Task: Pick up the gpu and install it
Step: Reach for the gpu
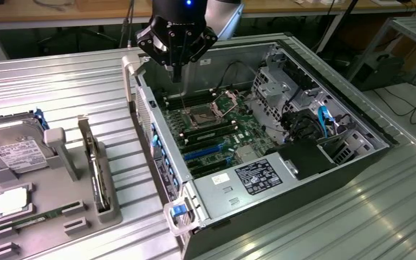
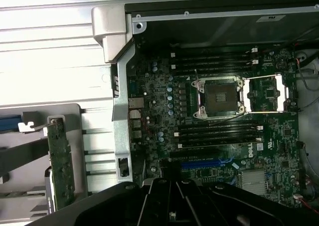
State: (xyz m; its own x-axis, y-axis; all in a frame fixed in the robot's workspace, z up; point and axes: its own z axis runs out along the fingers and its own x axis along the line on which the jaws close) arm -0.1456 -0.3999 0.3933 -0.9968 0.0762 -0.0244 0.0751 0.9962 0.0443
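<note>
Ribbed bench point(image 1: 49, 81), exterior view: gripper point(image 1: 177, 75), closed and empty, is being held over the computer case point(image 1: 266, 222); gpu point(image 1: 95, 162) is standing edgewise in a grey holder point(image 1: 110, 214), well apart. Wrist view: motherboard point(image 2: 149, 101) is being overlooked. Pickup is judged unstarted, requiring opened jaws.

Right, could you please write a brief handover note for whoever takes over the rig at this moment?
Claw: shut, holding nothing, hovering over the open case, above the motherboard.
GPU: standing on edge in the gray rack at the exterior view's left, beside the case, apart from the claw.
Done: nothing that shows.
Left: GPU not yet picked up, not yet installed.
</note>
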